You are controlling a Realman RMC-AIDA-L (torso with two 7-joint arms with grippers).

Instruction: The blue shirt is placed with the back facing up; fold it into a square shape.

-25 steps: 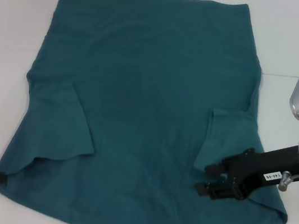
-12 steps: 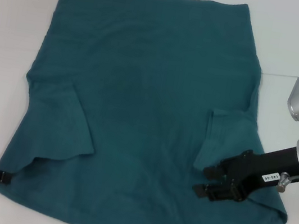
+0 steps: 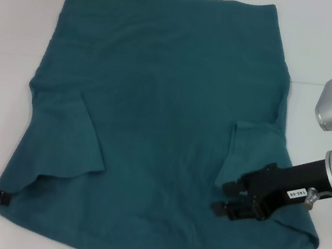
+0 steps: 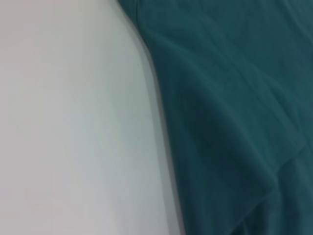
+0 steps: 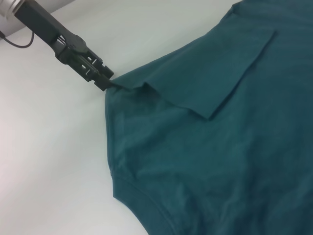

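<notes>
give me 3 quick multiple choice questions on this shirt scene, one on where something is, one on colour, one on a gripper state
1. Where is the left gripper?
A. at the shirt's near left corner
B. on the far hem
C. over the shirt's middle

2. What colour is the blue shirt?
A. red
B. plain dark teal-blue
C. white with print

3. How is the right gripper?
A. shut on the shirt
B. out of view
C. open over the shirt

Answers: 1 A, the head view and right wrist view show it at that corner. 2 B, no print shows. 3 C, its fingers stand apart above the fabric.

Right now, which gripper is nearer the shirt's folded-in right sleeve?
Right. The right gripper hovers beside that sleeve; the left gripper is at the shirt's opposite shoulder corner.
</notes>
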